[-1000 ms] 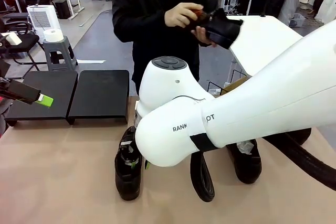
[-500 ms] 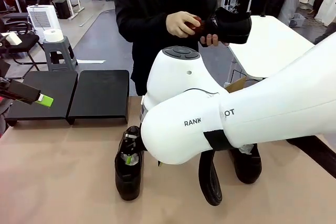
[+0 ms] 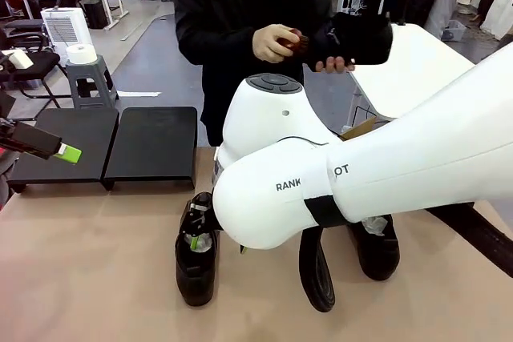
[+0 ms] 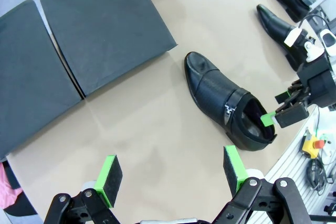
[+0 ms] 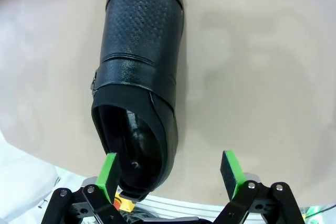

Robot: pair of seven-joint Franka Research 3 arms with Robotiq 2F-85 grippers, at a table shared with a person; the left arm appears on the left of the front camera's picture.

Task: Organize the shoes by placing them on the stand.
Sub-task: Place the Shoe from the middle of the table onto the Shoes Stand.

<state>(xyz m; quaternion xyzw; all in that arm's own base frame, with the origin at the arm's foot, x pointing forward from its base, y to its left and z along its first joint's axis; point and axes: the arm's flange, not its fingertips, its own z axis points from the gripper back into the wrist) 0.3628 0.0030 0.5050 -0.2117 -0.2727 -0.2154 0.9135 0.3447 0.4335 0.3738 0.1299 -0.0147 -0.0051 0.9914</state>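
Observation:
One black shoe point(image 3: 195, 260) lies on the tan table, toe toward the stand point(image 3: 152, 143). My right gripper point(image 5: 169, 171) stands open at its heel point(image 5: 137, 145): one green pad point(image 5: 108, 174) is over the shoe's opening and the other is off to the side. In the left wrist view the same shoe point(image 4: 223, 99) lies ahead, and my left gripper point(image 4: 171, 169) is open with nothing in it, hovering over the table near the stand point(image 4: 100, 24). Across the table a person holds another shoe point(image 3: 362, 38) and a small brush point(image 3: 296, 39).
A further black shoe point(image 3: 375, 247) lies on the table under my right arm point(image 3: 369, 174), and it and one more shoe point(image 4: 281, 3) show at the far side in the left wrist view. The stand's two flat tops are bare. A white table point(image 3: 405, 62) stands behind.
My right gripper has opened at the shoe's heel and its arm has shifted a little. The person has turned the held shoe level and raised it. The left arm has not moved.

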